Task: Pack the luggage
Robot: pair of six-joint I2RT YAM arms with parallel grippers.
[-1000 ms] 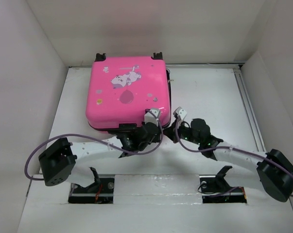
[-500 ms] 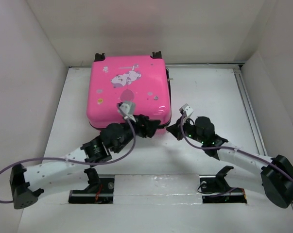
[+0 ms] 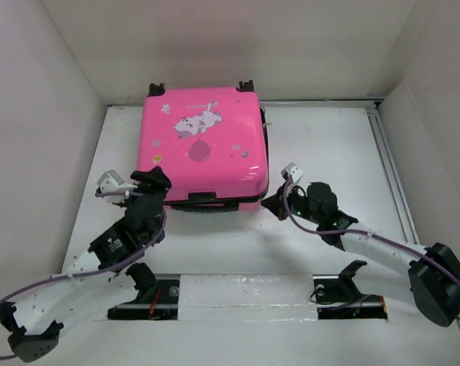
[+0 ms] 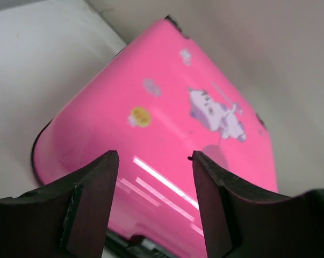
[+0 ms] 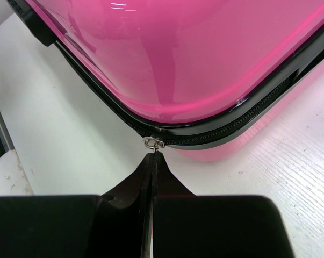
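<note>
The luggage (image 3: 203, 145) is a hot-pink hard-shell suitcase lying flat at the back of the table, lid down, with cartoon stickers on top. It fills the left wrist view (image 4: 167, 123) and shows in the right wrist view (image 5: 194, 59). My left gripper (image 3: 157, 181) is open and empty at its near left corner, its jaws (image 4: 153, 161) spread over the shell. My right gripper (image 3: 270, 202) is at the near right corner, shut (image 5: 153, 156) on the small metal zipper pull (image 5: 152, 142) of the black zipper (image 5: 231, 126).
White walls enclose the table on the left, back and right. A rail (image 3: 386, 168) runs along the right side. The suitcase's black wheels (image 3: 156, 88) point to the back wall and its handle (image 3: 203, 197) faces the arms.
My left arm has swung from the suitcase's near right corner across its front to the near left corner. My right gripper shifted slightly right early on, then stayed at the zipper.
</note>
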